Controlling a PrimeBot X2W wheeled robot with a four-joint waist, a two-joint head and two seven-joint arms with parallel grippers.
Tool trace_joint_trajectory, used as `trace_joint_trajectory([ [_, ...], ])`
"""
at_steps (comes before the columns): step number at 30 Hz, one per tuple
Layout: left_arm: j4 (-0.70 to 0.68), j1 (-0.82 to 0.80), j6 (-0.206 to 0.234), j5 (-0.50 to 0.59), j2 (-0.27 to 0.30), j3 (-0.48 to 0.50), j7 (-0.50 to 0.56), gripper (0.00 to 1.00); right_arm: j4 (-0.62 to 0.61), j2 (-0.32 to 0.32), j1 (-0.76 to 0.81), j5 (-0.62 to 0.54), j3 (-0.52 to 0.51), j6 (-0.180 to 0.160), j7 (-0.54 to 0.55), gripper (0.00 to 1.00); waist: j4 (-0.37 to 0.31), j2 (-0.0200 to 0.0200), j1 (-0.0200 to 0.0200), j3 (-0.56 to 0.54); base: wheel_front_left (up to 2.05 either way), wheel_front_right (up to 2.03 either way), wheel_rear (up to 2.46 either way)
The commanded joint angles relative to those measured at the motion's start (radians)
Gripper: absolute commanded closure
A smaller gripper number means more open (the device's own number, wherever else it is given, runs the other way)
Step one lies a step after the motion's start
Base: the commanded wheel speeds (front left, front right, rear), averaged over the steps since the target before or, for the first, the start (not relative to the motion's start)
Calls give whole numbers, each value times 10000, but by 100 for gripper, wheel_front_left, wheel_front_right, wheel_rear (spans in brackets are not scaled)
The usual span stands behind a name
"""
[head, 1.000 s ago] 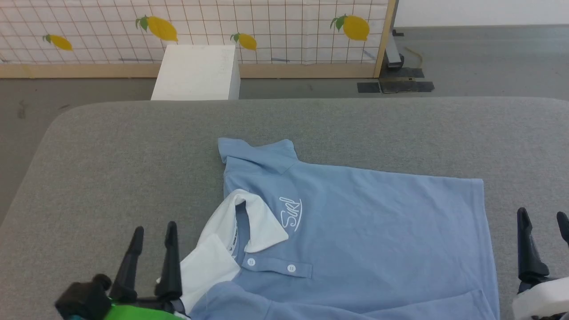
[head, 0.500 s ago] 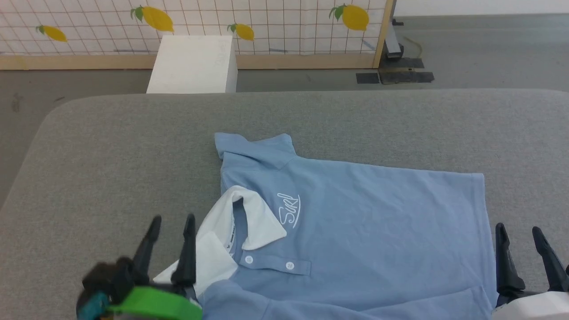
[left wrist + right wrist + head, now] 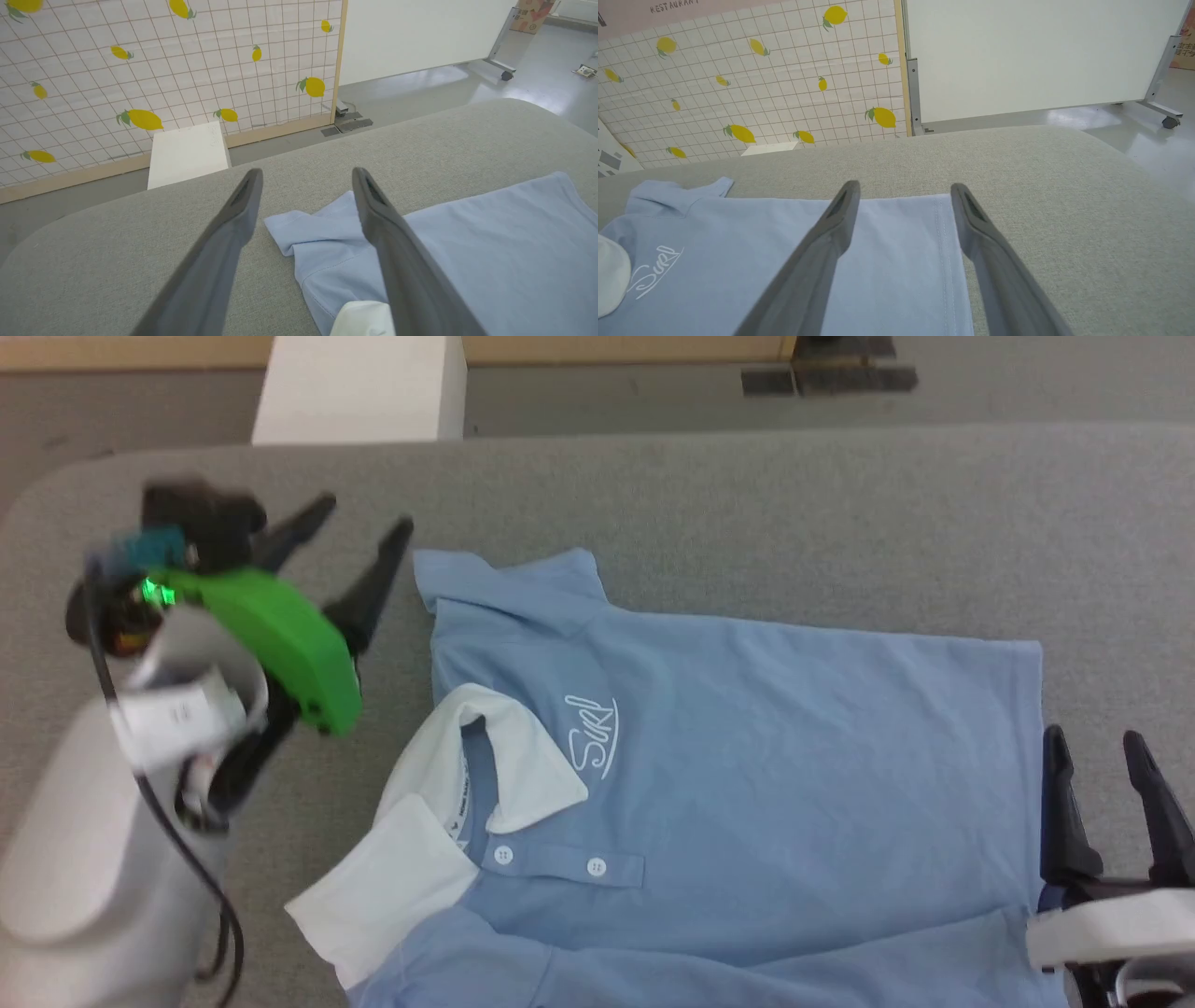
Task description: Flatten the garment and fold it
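A: Now, whereabouts of the light blue short-sleeved knit polo shirt [image 3: 747, 784]?

B: Laid front-up on the grey padded fabric table [image 3: 794, 495], white collar [image 3: 523, 756] toward the left, hem [image 3: 1032, 709] toward the right. Near edge cut off by the bottom of the head view.

A: Degree of flattening?

B: Reads mostly smooth across the torso, with white cursive chest logo [image 3: 591, 735] legible and both white placket buttons [image 3: 596, 867] showing. Not finished, judging by the far sleeve [image 3: 509, 583]: bunched and doubled over on itself at the shoulder. Collar splayed open, one flap lying out over the table. Near sleeve out of frame; cannot tell.

A: Left gripper [image 3: 365, 513]?

B: Spread wide, holding nothing. Raised above the table just beside the rumpled far sleeve. Aimed along that sleeve in the left wrist view.

A: Right gripper [image 3: 1094, 737]?

B: Likewise spread wide and empty. Placed at the hem, straddling its edge in the right wrist view. Contact with the cloth not determinable.

A: Folding?

B: None begun. Estimate: late in flattening, with sleeve and collar left to tidy, then every fold to do.
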Motion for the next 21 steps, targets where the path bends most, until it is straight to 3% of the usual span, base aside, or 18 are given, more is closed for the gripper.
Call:
trace_joint_trajectory([
  [1,266,-566,-54,-261,108,-171,390,0,-46,8,-252,-21,72,-15,-35,0,-225,0,-1,924,0,0,0],
  [7,1687,-2242,-72,-1191,430,-903,2264,0,133,8,-739,20,336,-15,-126,0,-632,0,-1,1774,0,0,0],
  [12,2696,-2783,-69,-1162,664,-1137,2740,0,300,8,-979,41,426,-15,-227,0,-984,0,-1,2229,0,0,0],
  [21,3840,-3114,421,-1162,789,-913,2929,0,481,8,-1260,86,455,-15,-285,0,-1429,0,-1,2763,0,0,0],
])
